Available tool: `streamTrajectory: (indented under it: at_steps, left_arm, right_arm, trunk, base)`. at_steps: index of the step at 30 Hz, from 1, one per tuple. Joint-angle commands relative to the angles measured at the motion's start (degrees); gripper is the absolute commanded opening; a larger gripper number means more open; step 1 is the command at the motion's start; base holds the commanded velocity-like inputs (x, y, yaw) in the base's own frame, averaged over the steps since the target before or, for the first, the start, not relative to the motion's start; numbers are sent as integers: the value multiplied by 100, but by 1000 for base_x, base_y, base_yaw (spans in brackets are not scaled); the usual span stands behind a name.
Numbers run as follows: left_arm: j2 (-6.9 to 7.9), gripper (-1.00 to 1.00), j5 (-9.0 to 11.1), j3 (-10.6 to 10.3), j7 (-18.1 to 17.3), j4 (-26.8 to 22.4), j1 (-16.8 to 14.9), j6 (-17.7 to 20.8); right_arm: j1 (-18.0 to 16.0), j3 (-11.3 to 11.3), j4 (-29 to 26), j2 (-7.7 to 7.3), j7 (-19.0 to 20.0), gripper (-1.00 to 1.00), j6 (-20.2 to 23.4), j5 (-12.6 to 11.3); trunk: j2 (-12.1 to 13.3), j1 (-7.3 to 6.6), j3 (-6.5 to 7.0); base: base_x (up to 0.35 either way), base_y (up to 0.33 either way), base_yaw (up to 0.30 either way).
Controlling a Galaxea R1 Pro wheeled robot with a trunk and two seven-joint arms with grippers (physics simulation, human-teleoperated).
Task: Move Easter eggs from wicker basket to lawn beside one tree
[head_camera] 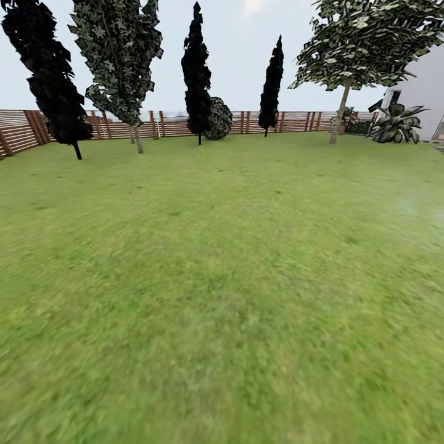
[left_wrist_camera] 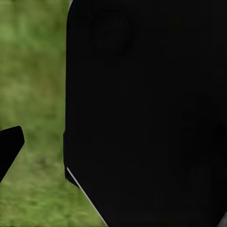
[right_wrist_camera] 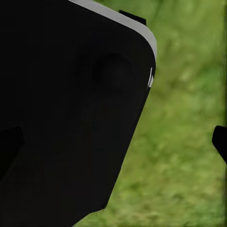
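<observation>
The lawn (head_camera: 222,277) stretches wide and flat ahead of me in the head view. Two trees with pale trunks and blotched leaves stand at its far side: one tree (head_camera: 137,139) at the back left, another tree (head_camera: 338,120) at the back right. The Easter eggs and the wicker basket are out of view. In the left wrist view, my left gripper (left_wrist_camera: 113,146) has one black fingertip (left_wrist_camera: 10,144) at the frame's edge over grass. My right gripper (right_wrist_camera: 113,142) has its fingertips (right_wrist_camera: 220,139) far apart, with nothing between them.
A brown slat fence (head_camera: 123,126) closes the far side of the garden. Black thin-trunked trees (head_camera: 197,86) and a round dark bush (head_camera: 218,118) stand along it. A white building (head_camera: 425,92) and a leafy plant (head_camera: 398,126) are at the back right. My dark body (left_wrist_camera: 151,113) looms beside both wrists.
</observation>
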Motion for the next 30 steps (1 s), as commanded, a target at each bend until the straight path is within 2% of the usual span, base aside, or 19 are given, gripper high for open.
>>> streamTrajectory:
  at_steps: [1,30]
  left_arm:
    - [-3,100,8,41,5,-1,-1,-14]
    - [0,100,8,41,5,-1,-1,-14]
  right_arm:
    - [-1,0,7,5,0,100,-18,26]
    - [-1,3,10,17,-6,100,-18,20]
  trunk:
    - [-2,3,-5]
    - [-2,3,-5]
  base:
    - [326,0,0]
    - [326,0,0]
